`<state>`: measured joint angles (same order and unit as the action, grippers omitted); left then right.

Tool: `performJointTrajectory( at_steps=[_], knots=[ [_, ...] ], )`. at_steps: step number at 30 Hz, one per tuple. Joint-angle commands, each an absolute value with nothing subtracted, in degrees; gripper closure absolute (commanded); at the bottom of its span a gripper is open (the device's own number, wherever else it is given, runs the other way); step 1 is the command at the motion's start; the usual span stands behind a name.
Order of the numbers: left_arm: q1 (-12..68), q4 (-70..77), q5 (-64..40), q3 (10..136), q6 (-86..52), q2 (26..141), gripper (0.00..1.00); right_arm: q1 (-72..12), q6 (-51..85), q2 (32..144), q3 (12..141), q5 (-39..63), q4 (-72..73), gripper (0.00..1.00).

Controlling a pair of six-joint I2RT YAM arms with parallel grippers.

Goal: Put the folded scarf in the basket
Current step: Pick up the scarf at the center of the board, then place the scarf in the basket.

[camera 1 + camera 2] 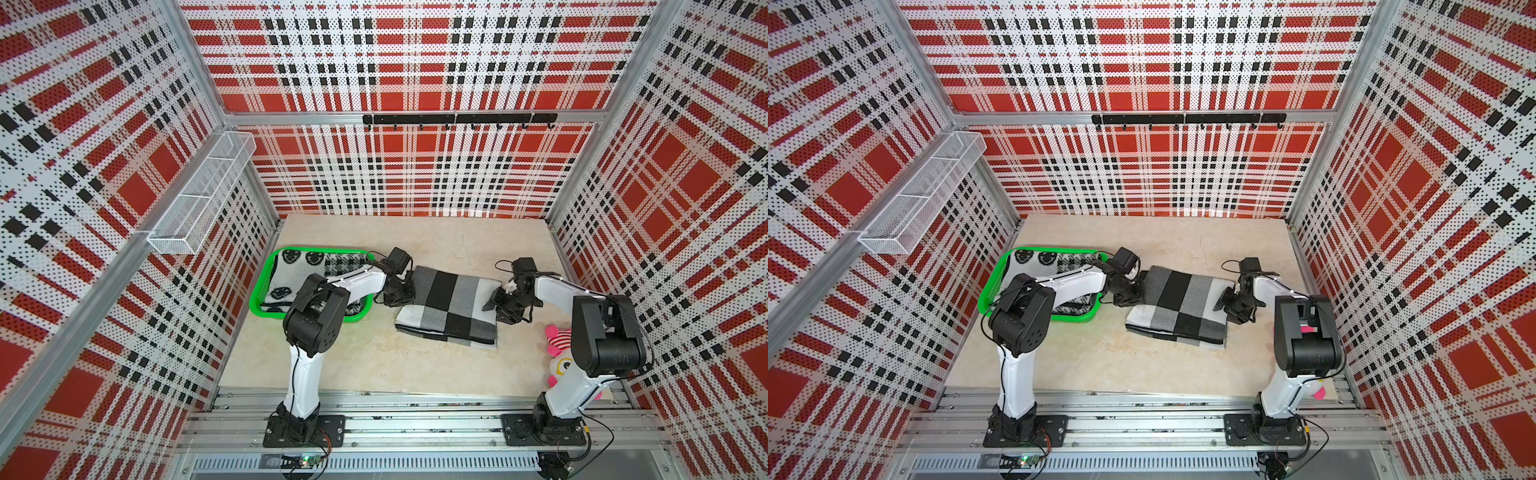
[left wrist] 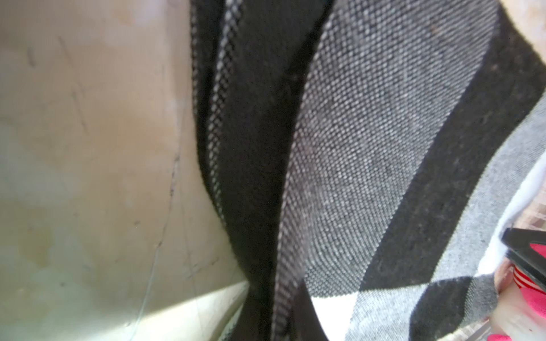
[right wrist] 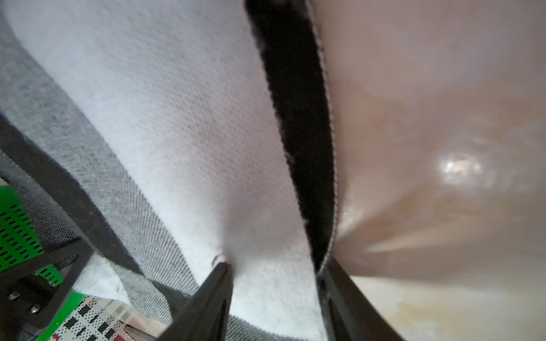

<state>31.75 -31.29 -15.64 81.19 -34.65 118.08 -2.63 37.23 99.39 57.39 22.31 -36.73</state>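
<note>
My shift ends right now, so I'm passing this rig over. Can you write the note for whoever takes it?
Left hand: shut on the left edge of the folded grey, black and white checked scarf.
Right hand: jaws apart astride its right edge, not visibly clamped.
The scarf lies on the beige table beside the bright green perforated plastic basket, which already holds a smiley-patterned scarf.
Done: both hands at the scarf.
To do: close the right hand, lift, lay the scarf in the basket.

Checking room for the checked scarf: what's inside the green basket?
A folded black-and-white smiley cloth fills the basket. The left arm hides its near part, and the cloth covers the basket floor.
</note>
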Motion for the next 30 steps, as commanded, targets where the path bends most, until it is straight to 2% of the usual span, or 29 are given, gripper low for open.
performJointTrajectory(
  at_steps=[1, 4, 9, 17, 30],
  knots=[
    [33.25, -31.05, -15.28, 83.61, -34.97, 120.38, 0.96, -4.96, 38.27, 101.69, 56.58, 22.24, -37.18, 0.61],
    [34.10, -30.98, -16.00, 85.64, -35.40, 121.70, 1.00, -5.27, 38.76, 101.67, 57.14, 21.22, -37.42, 0.72],
    [34.37, -30.91, -15.12, 87.96, -35.53, 121.16, 1.00, -5.95, 38.87, 101.19, 59.73, 19.69, -39.22, 0.99],
    [35.33, -31.01, -15.02, 92.85, -35.32, 117.70, 1.00, -8.34, 38.72, 98.50, 65.98, 17.50, -45.87, 1.00],
    [34.83, -39.58, -12.28, 101.41, -36.68, 115.15, 1.00, -10.83, 37.79, 97.15, 78.98, 17.31, -54.46, 1.00]
  ],
)
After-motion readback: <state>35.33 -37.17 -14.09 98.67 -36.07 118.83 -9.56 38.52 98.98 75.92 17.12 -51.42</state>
